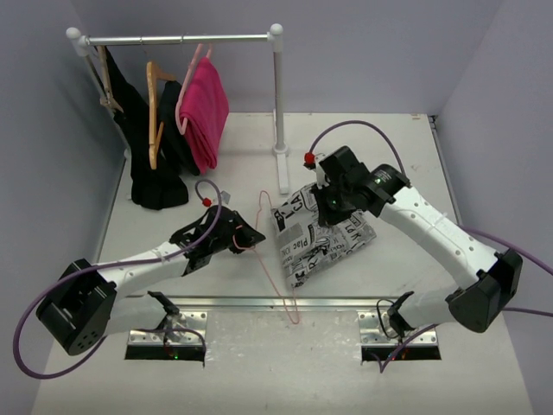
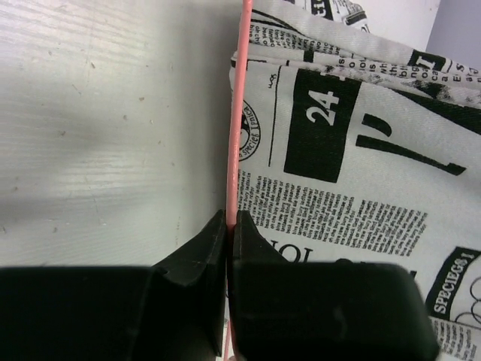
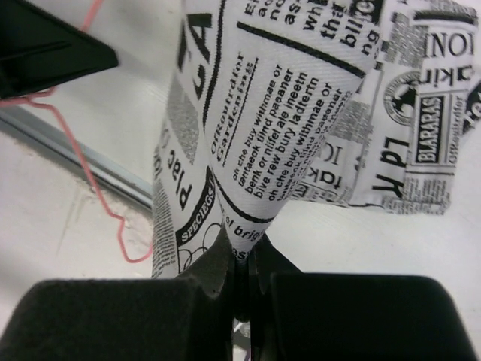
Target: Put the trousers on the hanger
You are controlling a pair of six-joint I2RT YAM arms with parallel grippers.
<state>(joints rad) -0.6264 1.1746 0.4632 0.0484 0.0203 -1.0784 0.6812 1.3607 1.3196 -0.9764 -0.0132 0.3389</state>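
Observation:
The newspaper-print trousers (image 1: 321, 239) lie folded on the table at centre right; they also show in the left wrist view (image 2: 353, 173) and the right wrist view (image 3: 263, 135). The thin pink hanger (image 1: 275, 259) is held up off the table just left of them, its hook towards my left gripper. My left gripper (image 1: 248, 238) is shut on the hanger's wire (image 2: 234, 150) right beside the trousers' edge. My right gripper (image 1: 326, 201) is shut on a pinched fold of the trousers (image 3: 244, 244) at their far edge and holds it lifted.
A white clothes rail (image 1: 181, 39) stands at the back left with a wooden hanger (image 1: 154, 112), black garments (image 1: 155, 164) and a pink garment (image 1: 203, 112). Its post (image 1: 279, 95) stands just behind the trousers. A metal strip (image 1: 285, 303) runs along the near edge.

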